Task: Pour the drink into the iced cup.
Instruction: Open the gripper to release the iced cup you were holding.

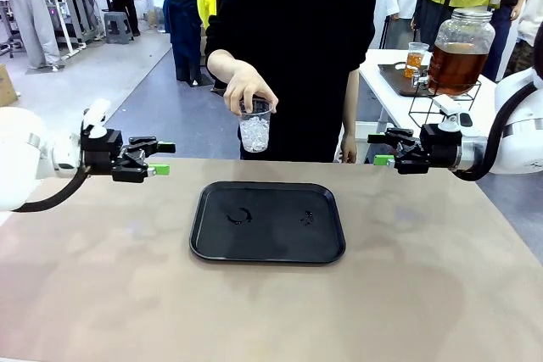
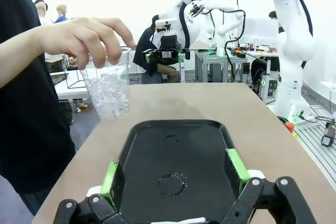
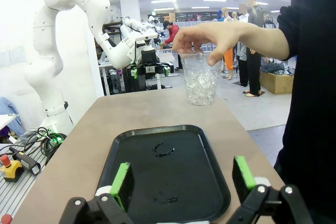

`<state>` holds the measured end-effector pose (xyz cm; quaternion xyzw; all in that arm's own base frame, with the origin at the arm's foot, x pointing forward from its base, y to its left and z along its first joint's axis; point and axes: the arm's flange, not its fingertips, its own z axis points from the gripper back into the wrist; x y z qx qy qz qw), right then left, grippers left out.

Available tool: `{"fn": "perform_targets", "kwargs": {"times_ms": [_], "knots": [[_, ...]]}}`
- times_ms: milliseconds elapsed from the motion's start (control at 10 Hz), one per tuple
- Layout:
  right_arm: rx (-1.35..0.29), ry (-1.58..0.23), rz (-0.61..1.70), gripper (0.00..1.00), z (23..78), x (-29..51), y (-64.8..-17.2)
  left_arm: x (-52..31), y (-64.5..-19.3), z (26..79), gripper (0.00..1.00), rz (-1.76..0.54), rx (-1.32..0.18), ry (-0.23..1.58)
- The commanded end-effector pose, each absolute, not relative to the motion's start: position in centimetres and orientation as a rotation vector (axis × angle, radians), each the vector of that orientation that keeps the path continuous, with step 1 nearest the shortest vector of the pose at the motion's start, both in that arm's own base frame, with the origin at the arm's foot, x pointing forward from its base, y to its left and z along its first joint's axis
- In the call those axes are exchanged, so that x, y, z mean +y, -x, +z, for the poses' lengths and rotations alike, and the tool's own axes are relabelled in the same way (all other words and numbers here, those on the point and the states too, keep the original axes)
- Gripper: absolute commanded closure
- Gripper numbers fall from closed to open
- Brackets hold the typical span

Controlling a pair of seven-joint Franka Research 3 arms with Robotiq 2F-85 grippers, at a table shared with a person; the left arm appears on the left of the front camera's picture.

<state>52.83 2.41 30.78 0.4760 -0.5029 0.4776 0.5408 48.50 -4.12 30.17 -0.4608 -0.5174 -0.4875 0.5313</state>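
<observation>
So you've got a flat black rectangular plastic tray point(image 1: 267, 221) sitting mid-table on a plain tan tabletop point(image 1: 102, 294), and everything else sits around that. The tray has a couple of small wet marks on it, water rings I think, hard to be sure from here.

Past the tray's far edge, the person's hand point(image 1: 248, 89) holds a clear plastic cup of ice point(image 1: 254, 127) by the rim, up in the air just beyond the table edge. The amber-brown drink point(image 1: 455, 69) is well off to the tray's far right, inside a big lidded glass dispenser jar point(image 1: 461, 50) on a black wire stand on a white side table, with a small cup of the same stuff beside it.

Your left gripper point(image 1: 163, 158) hangs left of the tray, fingers spread, nothing in them. Your right gripper point(image 1: 380, 149) hangs right of the tray, also spread wide and empty.

The room's a busy lab: grey floor, people standing around behind.
</observation>
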Motion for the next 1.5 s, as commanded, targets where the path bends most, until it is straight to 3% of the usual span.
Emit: {"fn": "perform_targets", "kwargs": {"times_ms": [0, 1400], "knots": [[-1.197, -1.132, 1.139, 0.00, 31.10, 2.46, -53.19, -4.28, -48.67, 30.34, 0.00, -1.150, -1.253, 1.097], [-1.197, -1.132, 1.139, 0.00, 31.10, 2.46, -53.19, -4.28, -48.67, 30.34, 0.00, -1.150, -1.253, 1.097]]}}
